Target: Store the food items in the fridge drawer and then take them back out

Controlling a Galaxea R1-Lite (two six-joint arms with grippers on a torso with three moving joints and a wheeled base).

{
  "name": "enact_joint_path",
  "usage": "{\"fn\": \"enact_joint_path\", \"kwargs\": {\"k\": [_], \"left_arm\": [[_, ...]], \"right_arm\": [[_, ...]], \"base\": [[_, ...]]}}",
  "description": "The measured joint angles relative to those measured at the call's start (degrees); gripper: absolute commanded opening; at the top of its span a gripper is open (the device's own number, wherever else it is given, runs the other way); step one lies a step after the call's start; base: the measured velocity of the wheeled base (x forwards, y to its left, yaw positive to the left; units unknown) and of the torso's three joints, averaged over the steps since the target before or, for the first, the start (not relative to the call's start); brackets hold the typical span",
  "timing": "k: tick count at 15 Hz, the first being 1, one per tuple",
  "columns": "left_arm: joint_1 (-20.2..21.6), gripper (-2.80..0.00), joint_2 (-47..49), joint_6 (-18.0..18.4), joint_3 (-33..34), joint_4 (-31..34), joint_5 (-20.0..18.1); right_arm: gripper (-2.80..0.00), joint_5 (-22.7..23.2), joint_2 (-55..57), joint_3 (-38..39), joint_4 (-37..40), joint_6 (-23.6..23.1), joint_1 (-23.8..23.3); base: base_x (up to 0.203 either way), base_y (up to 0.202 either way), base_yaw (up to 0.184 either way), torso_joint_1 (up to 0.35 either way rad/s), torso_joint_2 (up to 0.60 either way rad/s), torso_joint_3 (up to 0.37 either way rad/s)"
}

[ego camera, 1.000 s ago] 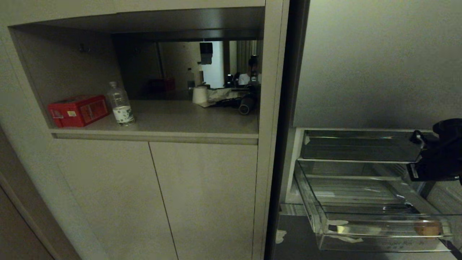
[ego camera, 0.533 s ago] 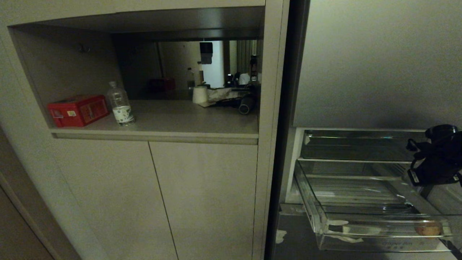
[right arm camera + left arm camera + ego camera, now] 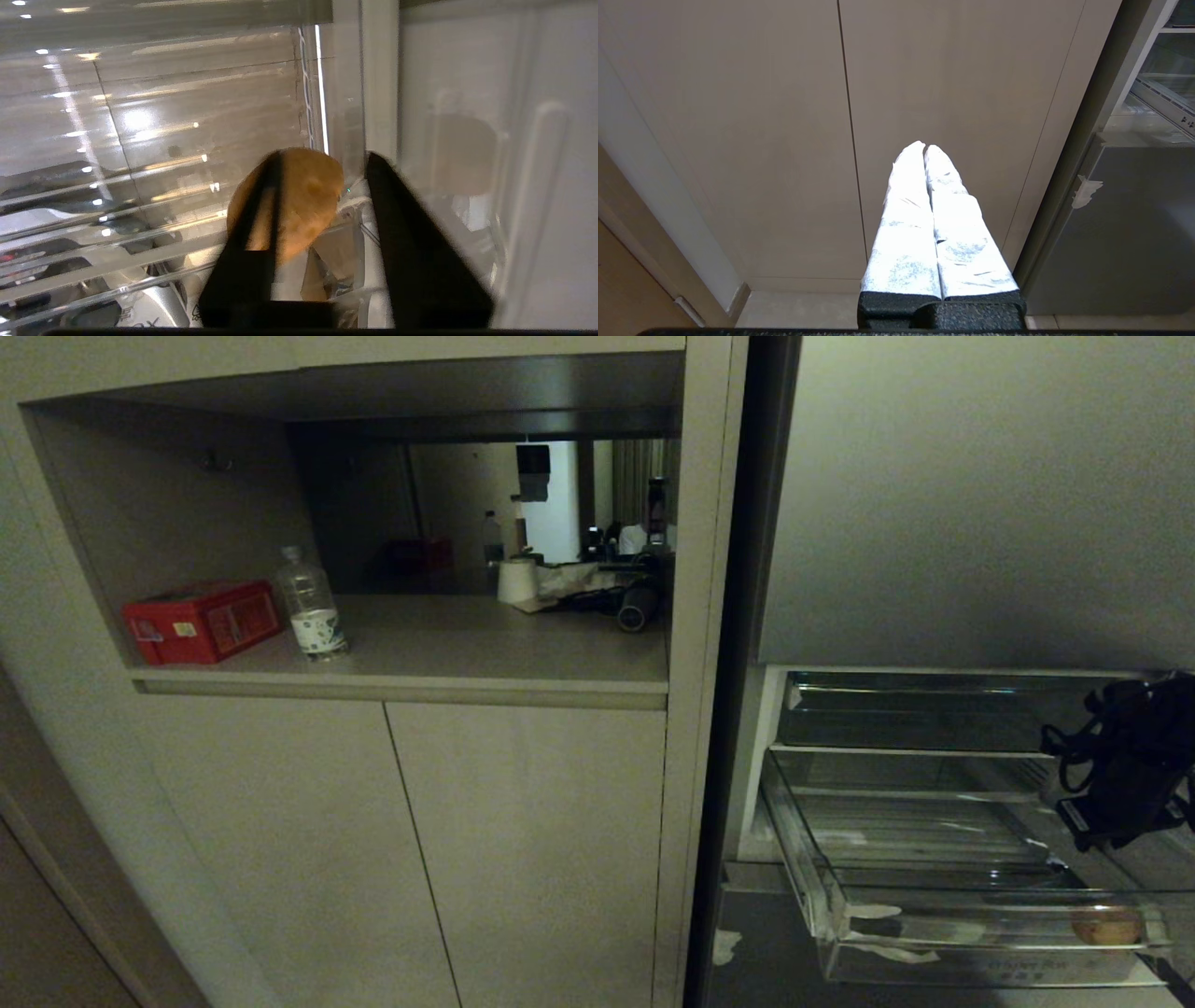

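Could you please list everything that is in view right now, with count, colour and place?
tan-brown food item: one, tan-brown, at the front right corner of the fridge drawer.
fridge drawer: one, clear, pulled out at lower right, white tape scraps on its front.
upper tray: one, smoky dark, above the drawer.
red box: one, red, left on the niche shelf.
water bottle: one, clear, beside the red box.
paper roll: one, white, at the back of the shelf.
cabinet doors: two, beige, below the shelf.
left gripper: white-wrapped, shut, facing the cabinet doors.
right gripper: black, open, over the food item.
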Motion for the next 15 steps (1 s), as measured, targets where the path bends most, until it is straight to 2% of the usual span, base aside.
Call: {"fn": "enact_joint_path", "kwargs": {"k": [5, 7, 9, 15], "left_arm": [[0.0, -2.8, 0.0, 0.0, 0.0, 0.0, 0.0], [0.0, -2.8, 0.0, 0.0, 0.0, 0.0, 0.0], [0.0, -2.8, 0.0, 0.0, 0.0, 0.0, 0.0], [0.0, -2.8, 0.0, 0.0, 0.0, 0.0, 0.0]], "right_arm": [[0.0, -0.9, 2.9, -4.9, 7.9, -0.1, 0.1], [0.0, -2.7, 4.2, -6.7, 10.7, -0.2, 0.1], [0.0, -4.5, 5.2, -7.2, 11.0, 0.0, 0.1], [0.0, -4.5, 8.0, -7.3, 11.3, 0.6, 0.2]], "base": [[0.0, 0.0, 0.0, 0.0, 0.0, 0.0], [0.0, 0.0, 0.0, 0.0, 0.0, 0.0], [0.0, 0.0, 0.0, 0.0, 0.0, 0.0], [0.0, 0.0, 0.0, 0.0, 0.0, 0.0]]}}
